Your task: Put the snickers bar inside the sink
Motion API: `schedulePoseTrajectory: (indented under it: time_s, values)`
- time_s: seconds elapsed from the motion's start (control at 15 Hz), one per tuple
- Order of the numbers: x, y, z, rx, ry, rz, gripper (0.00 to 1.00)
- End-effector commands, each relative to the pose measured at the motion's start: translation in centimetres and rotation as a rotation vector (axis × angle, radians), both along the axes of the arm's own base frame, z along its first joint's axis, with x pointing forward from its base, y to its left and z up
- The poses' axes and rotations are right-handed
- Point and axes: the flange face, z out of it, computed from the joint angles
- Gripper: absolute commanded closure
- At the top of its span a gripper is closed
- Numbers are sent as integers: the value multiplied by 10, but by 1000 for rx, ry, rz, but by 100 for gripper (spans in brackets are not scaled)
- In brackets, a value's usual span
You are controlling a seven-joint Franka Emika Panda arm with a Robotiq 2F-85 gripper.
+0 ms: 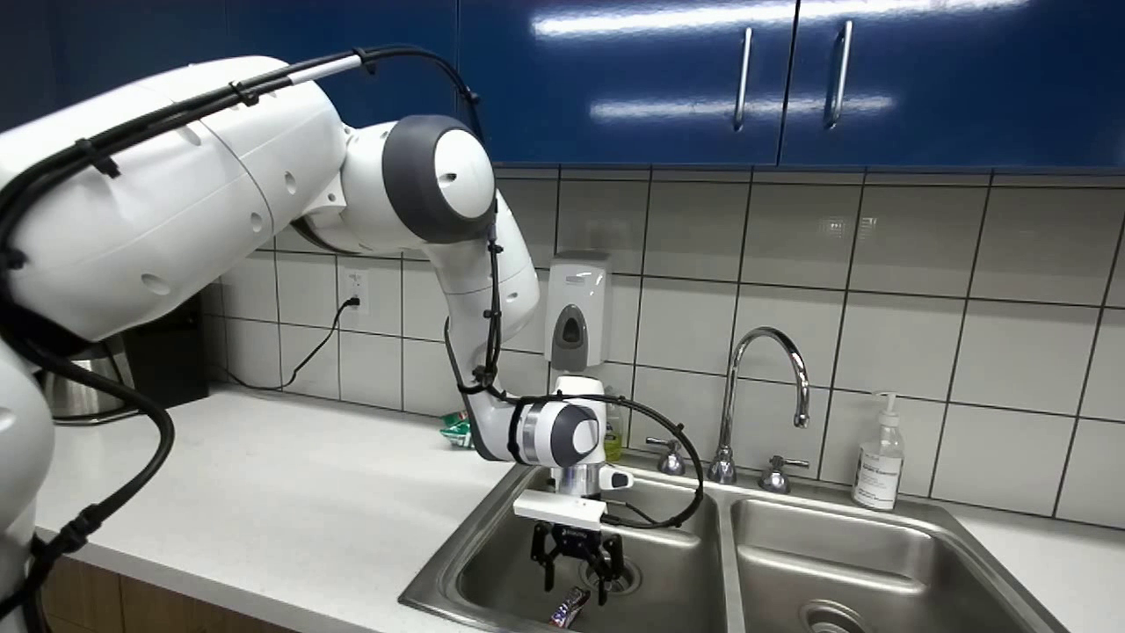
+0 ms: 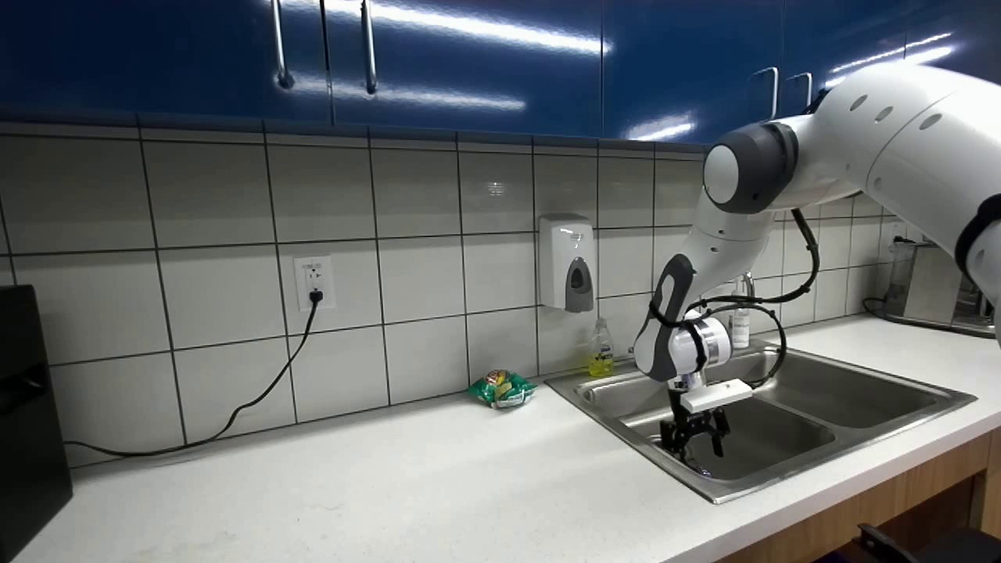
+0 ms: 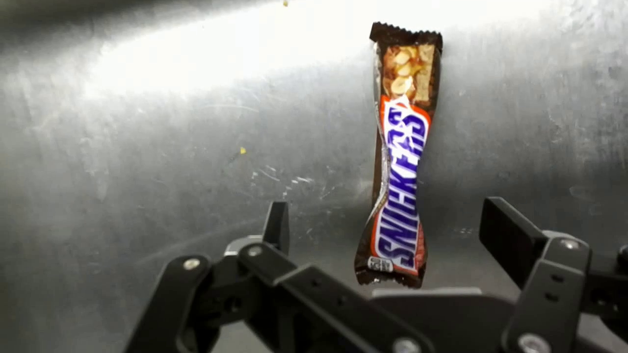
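Note:
The snickers bar (image 3: 402,166) lies flat on the metal floor of the sink (image 3: 147,171), label up, in the wrist view. In an exterior view the bar (image 1: 569,608) lies in the left basin of the sink (image 1: 731,563), near the drain; in an exterior view only a small bit of it (image 2: 700,471) shows below the fingers. My gripper (image 1: 577,587) is low inside that basin, pointing down. In the wrist view my gripper (image 3: 387,220) is open, with the bar's near end between the spread fingers and not touched by either. The gripper also shows in an exterior view (image 2: 698,451).
A divider separates the two basins. A tall faucet (image 1: 729,400) with two handles stands behind them. A white pump bottle (image 1: 879,475), a yellow soap bottle (image 2: 600,361) and a wall dispenser (image 2: 555,262) are near the back. A green snack bag (image 2: 502,389) lies on the counter.

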Motion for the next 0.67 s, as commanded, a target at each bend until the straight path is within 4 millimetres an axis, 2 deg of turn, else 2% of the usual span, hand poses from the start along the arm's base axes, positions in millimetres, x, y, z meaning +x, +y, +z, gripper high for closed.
schedulePoseTrajectory:
  time_s: [0.0,0.6]
  values:
    - [6,0,17,8,-33,-17,0]
    - [19,6,57,1,-111,-7,0]
